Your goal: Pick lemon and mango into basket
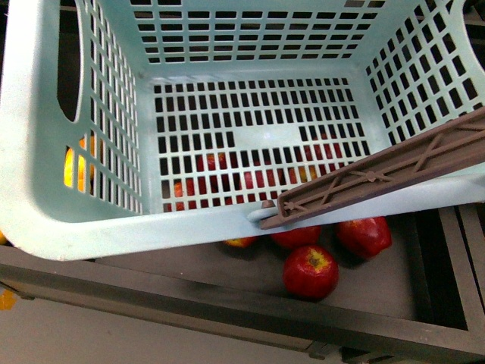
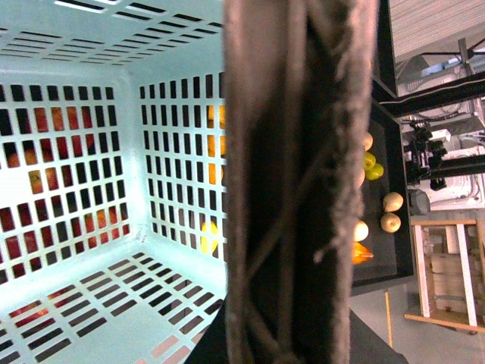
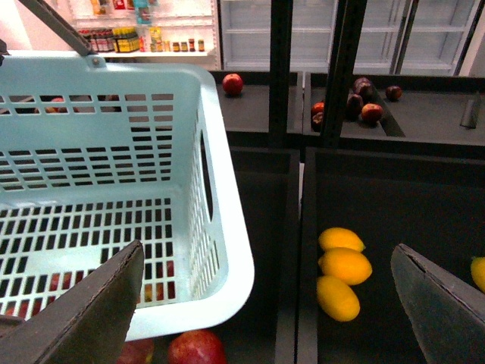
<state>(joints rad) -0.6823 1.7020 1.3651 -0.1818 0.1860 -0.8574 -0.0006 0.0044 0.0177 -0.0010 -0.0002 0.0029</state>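
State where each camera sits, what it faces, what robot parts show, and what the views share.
Front: on the body, looking down into the basket, red apples beneath; no arm shows.
Left wrist: pressed near the brown handle, facing the basket's inside; no fingers clear.
Right wrist: beside the basket, facing yellow fruits; right gripper fingers apart.
Shared: all see the basket.

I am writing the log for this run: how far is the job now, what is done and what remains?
Nothing is done: the basket holds no fruit. No fruit is in hand: the right gripper is open and empty near three yellow-orange fruits in the bin beside the basket. Both picks remain.
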